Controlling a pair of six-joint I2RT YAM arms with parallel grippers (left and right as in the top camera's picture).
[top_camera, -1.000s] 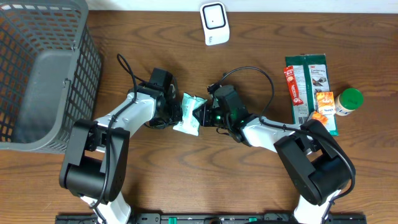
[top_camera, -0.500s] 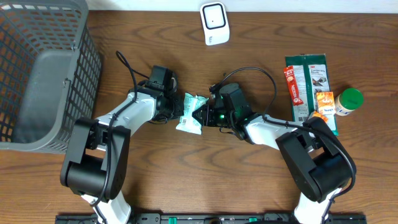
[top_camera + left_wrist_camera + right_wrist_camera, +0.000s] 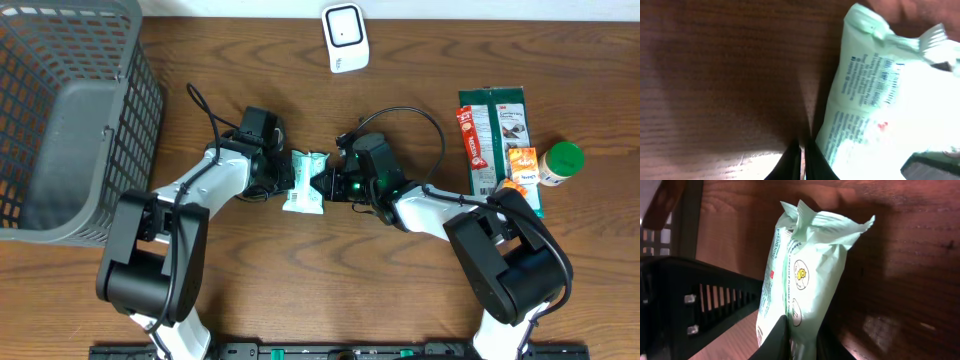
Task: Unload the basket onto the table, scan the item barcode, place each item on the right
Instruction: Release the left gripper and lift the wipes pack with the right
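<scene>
Shows left gripper [image 3: 801,160] closed tight, fingertips together, just beside the left edge of the pale green packet [image 3: 875,110]; cannot tell whether any seam is pinched. Shows right gripper [image 3: 790,341] closing on the packet's opposite edge. Locates packet [image 3: 305,182] between both grippers, over the middle of the wooden table [image 3: 330,290], printed barcode side towards the left wrist camera. Locates white scanner [image 3: 345,38] at the far edge, well apart. Locates grey basket [image 3: 140,90] far left; green pouch [image 3: 500,125] and green-capped bottle [image 3: 562,162] right
</scene>
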